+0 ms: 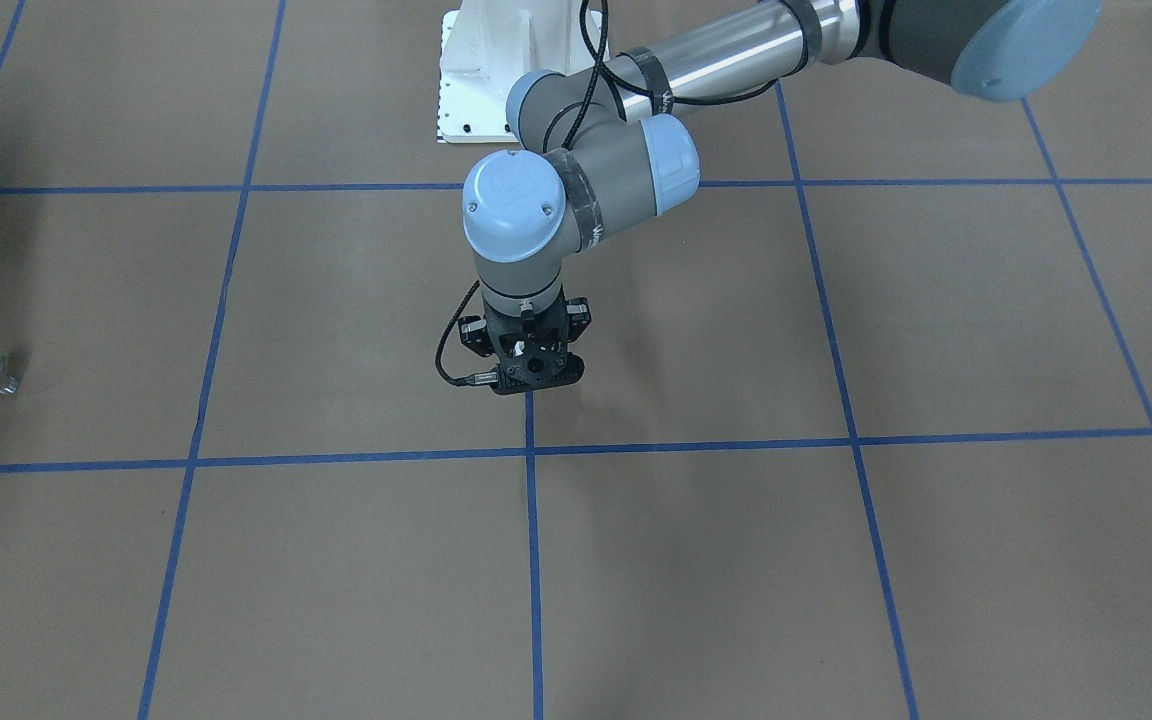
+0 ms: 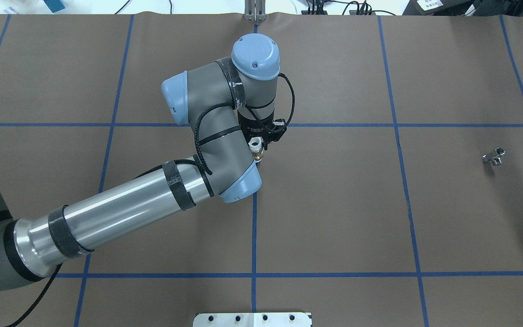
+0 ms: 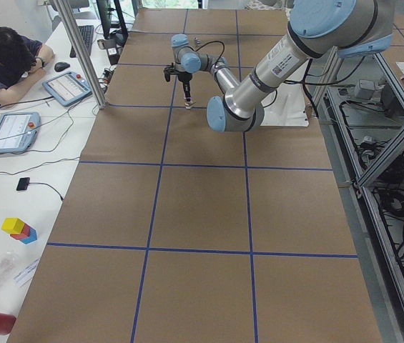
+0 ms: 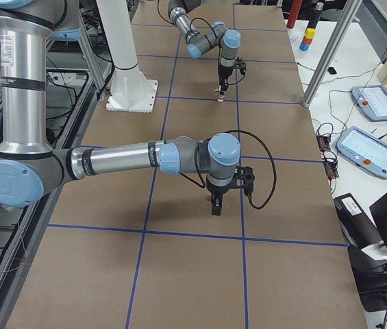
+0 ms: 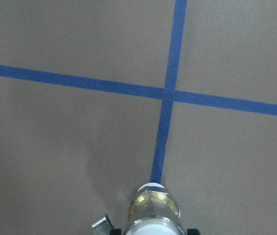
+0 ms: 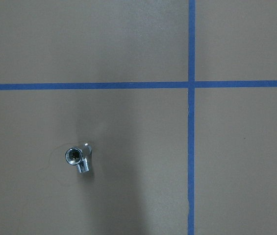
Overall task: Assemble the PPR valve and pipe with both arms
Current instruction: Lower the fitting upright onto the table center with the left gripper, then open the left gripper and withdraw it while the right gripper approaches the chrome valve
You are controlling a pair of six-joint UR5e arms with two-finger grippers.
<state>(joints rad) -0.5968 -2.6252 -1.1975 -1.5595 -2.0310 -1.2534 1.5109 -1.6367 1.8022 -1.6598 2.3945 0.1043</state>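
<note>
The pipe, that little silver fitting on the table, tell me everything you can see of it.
The pipe is a small, stubby, shiny chrome-looking metal fitting, seemingly bent like an elbow. One round open end faces up at the right wrist camera, and a short threaded stub sticks out sideways from it. It lies by itself on the brown table cover, and nothing else touches it.

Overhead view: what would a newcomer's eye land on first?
The big grey left arm stretches to the middle of the brown table, its fingers opening around the white-and-brass PPR valve at its tip. Far to the right, the tiny silver pipe lies alone.
</note>
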